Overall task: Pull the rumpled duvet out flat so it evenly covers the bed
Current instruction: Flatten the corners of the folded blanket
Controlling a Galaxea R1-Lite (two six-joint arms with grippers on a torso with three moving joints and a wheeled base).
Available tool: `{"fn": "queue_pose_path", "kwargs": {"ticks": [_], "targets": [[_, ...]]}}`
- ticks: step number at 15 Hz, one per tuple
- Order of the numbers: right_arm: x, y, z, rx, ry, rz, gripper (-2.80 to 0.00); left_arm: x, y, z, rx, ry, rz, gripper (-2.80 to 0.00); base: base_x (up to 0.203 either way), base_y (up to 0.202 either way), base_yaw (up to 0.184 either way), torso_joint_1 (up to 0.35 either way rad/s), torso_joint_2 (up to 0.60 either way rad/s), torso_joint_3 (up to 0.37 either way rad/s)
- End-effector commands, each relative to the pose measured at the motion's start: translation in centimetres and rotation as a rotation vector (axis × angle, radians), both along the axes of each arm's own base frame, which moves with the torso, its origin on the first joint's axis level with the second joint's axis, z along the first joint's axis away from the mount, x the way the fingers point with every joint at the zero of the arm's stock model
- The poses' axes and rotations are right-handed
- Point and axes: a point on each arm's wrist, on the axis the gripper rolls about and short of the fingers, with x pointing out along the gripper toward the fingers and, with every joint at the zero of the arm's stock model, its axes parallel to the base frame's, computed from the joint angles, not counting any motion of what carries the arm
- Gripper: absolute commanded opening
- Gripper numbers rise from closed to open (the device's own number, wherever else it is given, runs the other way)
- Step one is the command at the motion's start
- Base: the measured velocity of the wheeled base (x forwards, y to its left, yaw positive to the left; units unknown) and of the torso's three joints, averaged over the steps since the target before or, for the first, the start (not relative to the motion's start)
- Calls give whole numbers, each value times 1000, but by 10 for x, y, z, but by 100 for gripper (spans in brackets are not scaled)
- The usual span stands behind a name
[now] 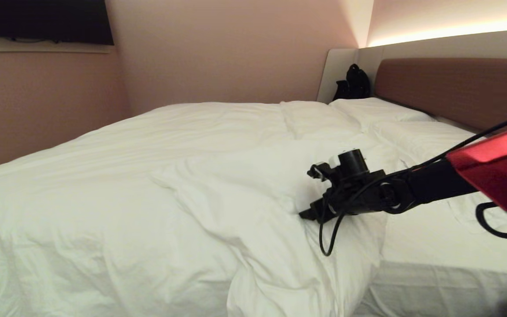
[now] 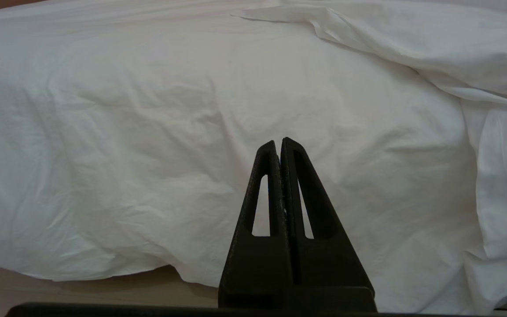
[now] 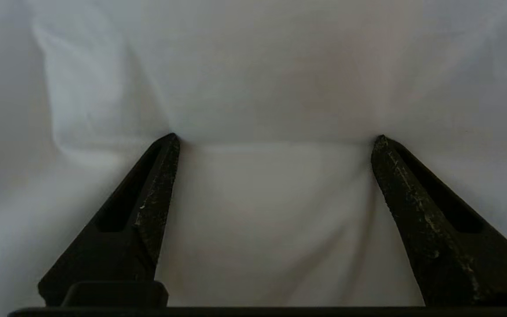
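Observation:
The puffy white duvet point(image 1: 148, 176) covers the left and middle of the bed, its rumpled edge bunched into a ridge point(image 1: 253, 211) near the middle. To the right of the ridge the bed's bare sheet point(image 1: 438, 242) shows, below the brown headboard point(image 1: 456, 88). My right gripper point(image 1: 307, 193) reaches in from the right and stands open, fingertips against the bunched duvet edge. The right wrist view shows the right gripper point(image 3: 276, 138) spread wide with duvet cloth point(image 3: 271, 79) filling the space ahead. My left gripper point(image 2: 278, 141) is shut and empty, low beside the hanging duvet point(image 2: 148, 132).
Two white pillows point(image 1: 381, 110) lie at the headboard, with a black bag point(image 1: 352, 83) in the corner behind them. A dark screen point(image 1: 46, 22) hangs on the far wall. A strip of pale floor point(image 2: 82, 295) shows under the duvet's hem.

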Motion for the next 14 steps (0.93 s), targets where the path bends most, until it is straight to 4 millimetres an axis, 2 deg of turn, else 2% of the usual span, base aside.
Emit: {"fn": "queue_pose_path", "kwargs": {"ticks": [1, 2, 4, 6, 7, 10, 14], "targets": [[19, 2, -47, -13, 37, -14, 0, 0, 0, 0, 0, 0, 0, -280, 0, 0, 0, 0, 0, 0], [21, 1, -49, -13, 37, -18, 0, 0, 0, 0, 0, 0, 0, -280, 0, 0, 0, 0, 0, 0], [27, 0, -70, -26, 77, -29, 0, 0, 0, 0, 0, 0, 0, -280, 0, 0, 0, 0, 0, 0], [31, 0, -74, -23, 79, -36, 0, 0, 0, 0, 0, 0, 0, -280, 0, 0, 0, 0, 0, 0], [33, -1, -76, -22, 80, -39, -280, 0, 0, 0, 0, 0, 0, -280, 0, 0, 0, 0, 0, 0], [34, -3, -75, -18, 80, -48, -280, 0, 0, 0, 0, 0, 0, -280, 0, 0, 0, 0, 0, 0], [33, -7, -61, 9, 62, -73, -280, 0, 0, 0, 0, 0, 0, -280, 0, 0, 0, 0, 0, 0]]}}
